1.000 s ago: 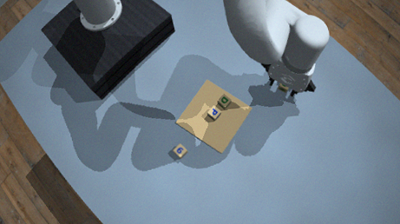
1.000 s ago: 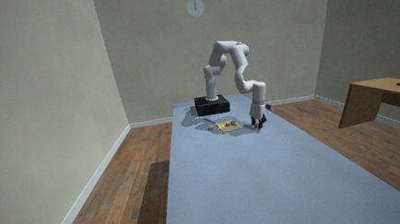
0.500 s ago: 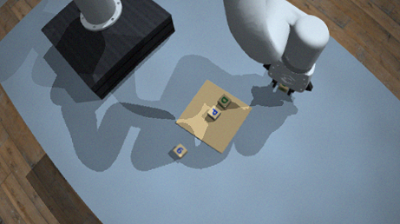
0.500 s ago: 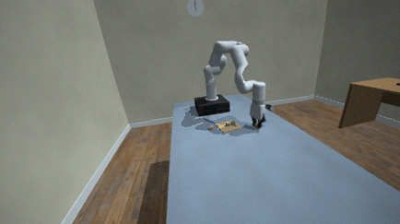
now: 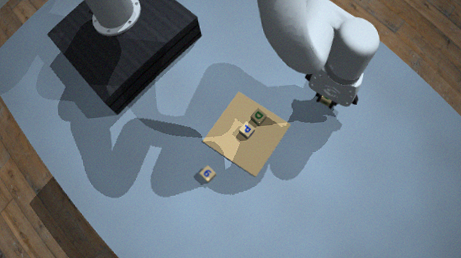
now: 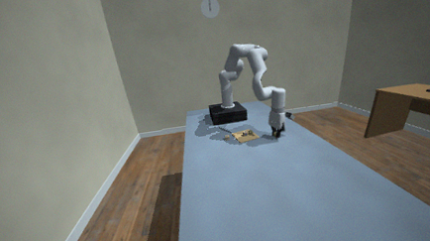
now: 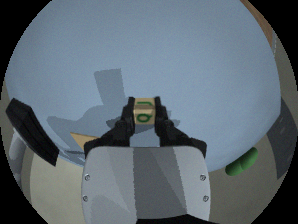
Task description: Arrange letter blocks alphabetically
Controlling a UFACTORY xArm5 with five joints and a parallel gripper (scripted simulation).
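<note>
The tan mat (image 5: pixel 256 161) (image 6: pixel 249 139) lies on the table; a corner of the mat (image 7: pixel 85 138) shows in the wrist view. A block with a blue P-like letter (image 5: pixel 247 129) and a block with a green letter (image 5: pixel 258 116), perhaps D, stand close together on it. A block with a blue mark (image 5: pixel 207 173) (image 6: pixel 227 138), like 6 or 9, lies off the mat. My gripper (image 5: pixel 325 102) (image 6: pixel 276 134) (image 7: pixel 144 105) points down beyond the mat, its fingers shut on a block with green marks (image 7: pixel 144 117) on two faces. One mark looks like Q; the other is unclear. Any gap beneath the block is hard to tell.
The black robot base (image 5: pixel 128 51) (image 6: pixel 228 113) stands on the blue table (image 5: pixel 367 189) (image 6: pixel 266 201). The arm reaches over the table on the far side of the mat from the loose block. Arm shadows cross the mat.
</note>
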